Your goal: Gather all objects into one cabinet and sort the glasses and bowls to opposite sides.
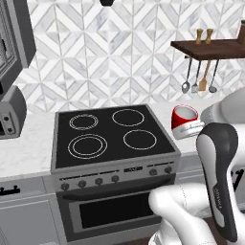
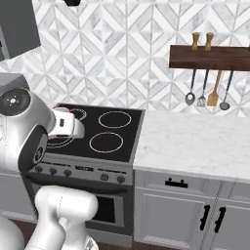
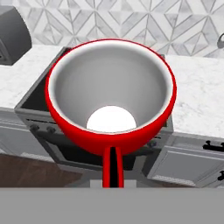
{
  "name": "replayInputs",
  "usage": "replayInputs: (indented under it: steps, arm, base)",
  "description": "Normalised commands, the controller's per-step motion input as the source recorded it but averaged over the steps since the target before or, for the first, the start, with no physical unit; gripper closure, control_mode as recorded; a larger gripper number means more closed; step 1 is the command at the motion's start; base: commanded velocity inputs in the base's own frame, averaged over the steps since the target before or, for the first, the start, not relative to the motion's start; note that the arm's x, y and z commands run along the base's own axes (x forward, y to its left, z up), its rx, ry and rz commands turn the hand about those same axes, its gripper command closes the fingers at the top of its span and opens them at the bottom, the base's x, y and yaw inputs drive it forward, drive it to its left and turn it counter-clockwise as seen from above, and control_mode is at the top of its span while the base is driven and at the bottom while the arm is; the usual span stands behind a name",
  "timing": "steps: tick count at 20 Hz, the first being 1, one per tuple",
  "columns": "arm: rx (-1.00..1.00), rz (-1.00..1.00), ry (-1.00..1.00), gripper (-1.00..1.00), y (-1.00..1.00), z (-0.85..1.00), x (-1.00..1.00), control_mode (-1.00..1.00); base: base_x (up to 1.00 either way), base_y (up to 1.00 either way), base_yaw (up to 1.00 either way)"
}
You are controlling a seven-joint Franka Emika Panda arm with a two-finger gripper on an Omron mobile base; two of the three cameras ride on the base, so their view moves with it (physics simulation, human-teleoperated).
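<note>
Red mug with white inside (image 3: 111, 94) held at handle by closed gripper (image 3: 113, 175), carried in air in front of black stovetop (image 1: 107, 134). Placement in cabinet judged pending; glass/bowl sorting not yet evidenced

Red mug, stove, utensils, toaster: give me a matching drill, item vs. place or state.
1. red mug
2. stove
3. utensils
4. toaster

a. hanging under the wooden shelf
b. on the counter left of the stove
c. held in the gripper, in front of the stove
d. four burner rings, nothing on top

Pairs: 1-c, 2-d, 3-a, 4-b
</note>
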Motion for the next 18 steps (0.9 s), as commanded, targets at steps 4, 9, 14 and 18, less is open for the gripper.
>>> replayInputs:
  steps: [4, 9, 14, 18]
  arm:
    - [0.00, 0.00, 0.00, 1.00, 0.00, 0.00, 0.00, 1.00]
    - [0.00, 0.00, 0.00, 1.00, 0.00, 0.00, 0.00, 1.00]
    - [0.00, 0.00, 0.00, 1.00, 0.00, 0.00, 0.00, 1.00]
    - [0.00, 0.00, 0.00, 1.00, 0.00, 0.00, 0.00, 1.00]
  base:
    - [-0.11, 0.44, -0.02]
    - [-0.85, 0.10, 0.00]
    - [-1.00, 0.01, 0.00]
    - [-1.00, 0.48, 0.02]
